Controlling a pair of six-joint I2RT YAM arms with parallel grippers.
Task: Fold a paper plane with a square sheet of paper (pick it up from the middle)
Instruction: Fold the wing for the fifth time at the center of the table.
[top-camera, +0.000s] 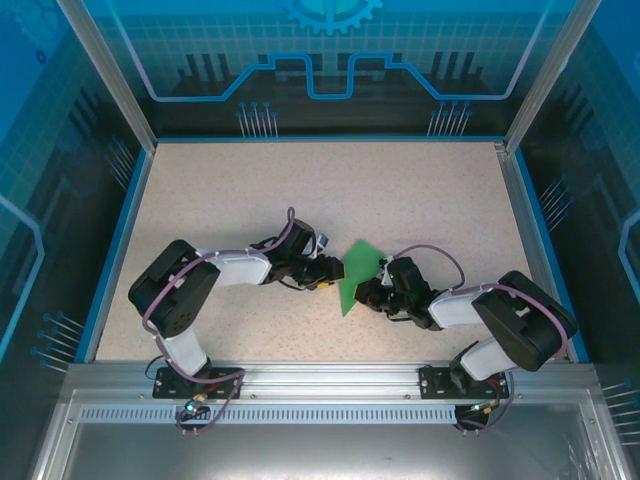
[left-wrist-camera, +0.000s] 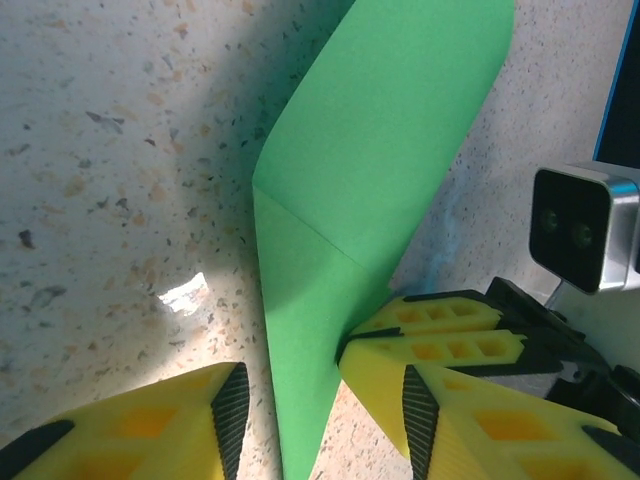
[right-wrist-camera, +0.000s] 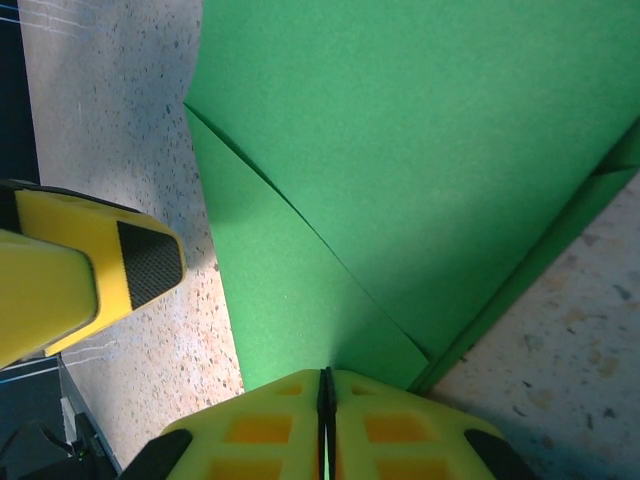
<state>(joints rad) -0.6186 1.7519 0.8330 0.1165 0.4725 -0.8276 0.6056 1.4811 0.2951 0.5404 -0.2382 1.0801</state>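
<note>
**Green sheet clamped by right gripper; left gripper open at its tip**

1. Location of the work piece. The green sheet of paper (top-camera: 356, 270) sits near the middle of the speckled table (top-camera: 400, 190), slightly toward the near edge, between the 2 grippers. It is partly folded: the top view shows a narrow shape with 1 corner pointing far and a sharp tip pointing near. The left wrist view shows 1 straight crease across the sheet where 2 layers overlap. Whether the tip touches the table cannot be determined.

2. Right gripper (right-wrist-camera: 325, 415). The 2 yellow fingers are pressed together with the right-hand edge of the sheet pinched between them. The arm reaches in from the near right.

3. Left gripper (left-wrist-camera: 325, 430). The fingers stand apart, 1 on each side of the sheet's narrow near tip. A gap of bare table shows between each black pad and the paper, so no contact is made. One left finger (right-wrist-camera: 110, 270) appears just beside the sheet's left edge in the right wrist view.

4. The right wrist camera (left-wrist-camera: 585, 225) faces the sheet from behind the pinching fingers.
</note>
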